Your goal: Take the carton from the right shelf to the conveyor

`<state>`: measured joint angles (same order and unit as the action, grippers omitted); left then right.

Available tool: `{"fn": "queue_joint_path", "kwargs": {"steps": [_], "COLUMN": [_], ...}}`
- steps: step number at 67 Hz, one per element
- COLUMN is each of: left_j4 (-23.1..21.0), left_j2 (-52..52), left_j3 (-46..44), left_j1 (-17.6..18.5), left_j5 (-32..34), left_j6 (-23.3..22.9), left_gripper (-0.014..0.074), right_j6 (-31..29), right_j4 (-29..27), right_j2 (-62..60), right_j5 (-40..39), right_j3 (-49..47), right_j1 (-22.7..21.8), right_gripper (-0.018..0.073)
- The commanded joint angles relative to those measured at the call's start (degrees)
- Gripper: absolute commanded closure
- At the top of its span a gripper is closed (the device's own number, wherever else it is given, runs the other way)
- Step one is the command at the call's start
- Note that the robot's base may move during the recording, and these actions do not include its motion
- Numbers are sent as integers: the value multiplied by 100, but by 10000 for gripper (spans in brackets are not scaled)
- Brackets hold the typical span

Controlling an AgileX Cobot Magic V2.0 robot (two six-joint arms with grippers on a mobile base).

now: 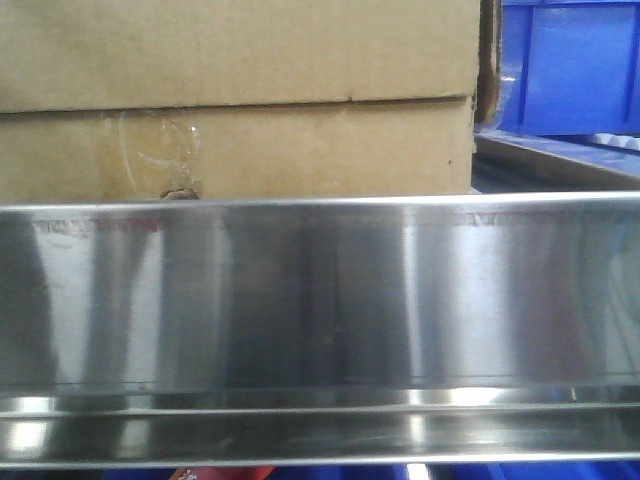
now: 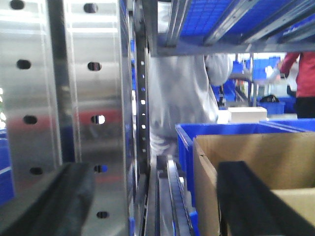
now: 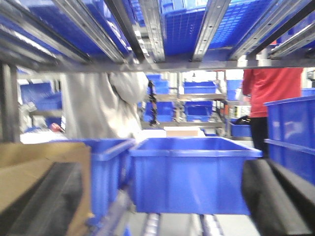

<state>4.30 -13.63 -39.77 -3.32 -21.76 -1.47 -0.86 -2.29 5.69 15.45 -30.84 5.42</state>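
Front-facing view puts the carton (image 1: 240, 150) on the shelf (image 2: 170, 196), not yet lifted. It sits just behind the steel band (image 1: 320, 300), which hides its bottom edge. A taped flap with a small torn notch runs low across its face. A blue bin (image 1: 570, 70) stands close to its right end. Roller conveyor tracks show in both wrist views.

From the left wrist, the left gripper (image 2: 152, 196) has its jaws spread and holds nothing. One finger (image 2: 256, 201) crosses the carton's near corner, and the other lies near a perforated steel post (image 2: 93, 98). From the right wrist, the right gripper (image 3: 157, 201) is likewise spread and empty, with the carton at its left edge and a second bin (image 3: 192, 172) straight ahead.

The likeliest trouble is the band: a carton drawn forward too low would probably catch its bottom edge there and tip or tear at the notch. The box looks too wide for one hand, so uneven pressure from the two sides could let it twist or slide down. Space is tight too, and the left finger may strike the post or the right one nudge the bin.
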Motion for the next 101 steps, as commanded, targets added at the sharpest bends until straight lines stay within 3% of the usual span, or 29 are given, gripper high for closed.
{"fn": "queue_joint_path", "kwargs": {"steps": [1,10,17,25,31,36,50,63,72,86,101], "left_j4": [-130,-685,-843,-896,-896,-910,-787,151,601,735,604], "left_j2": [-283,-815,-1381,-2294,-2860,-3413,-4865,-5959,-6556,-7116,-7463], "left_j3": [-352,-947,-1392,-1988,-2420,-2864,-4553,-5799,-6319,-6564,-6564], "left_j1": [238,958,1436,2001,2203,2196,1928,1832,1832,1768,1233], "left_j5": [-271,-1072,-1498,-1648,-1690,-1832,-2698,-3933,-4627,-4821,-4821], "left_j6": [83,949,979,979,979,979,221,-664,-947,-970,-944], "left_gripper": [129,131,131,131,131,131,131,131,131,131,131], "right_j6": [-35,-35,-195,-805,-874,-874,-874,-527,313,1194,1506], "right_j4": [150,-306,-632,-1218,-1292,-1292,-1292,-1188,-454,1162,1064], "right_j2": [114,401,841,1593,2293,2899,4944,6598,7541,8608,9200], "right_j5": [-62,223,559,855,1113,1507,3110,4472,5451,5451,5451], "right_j3": [-71,-421,-881,-1526,-2130,-2698,-4858,-6778,-7928,-9005,-9032], "right_j1": [-19,66,252,639,1018,1315,1763,1764,1996,2983,2875], "right_gripper": [3,11,11,11,11,11,11,11,11,11,11]}}
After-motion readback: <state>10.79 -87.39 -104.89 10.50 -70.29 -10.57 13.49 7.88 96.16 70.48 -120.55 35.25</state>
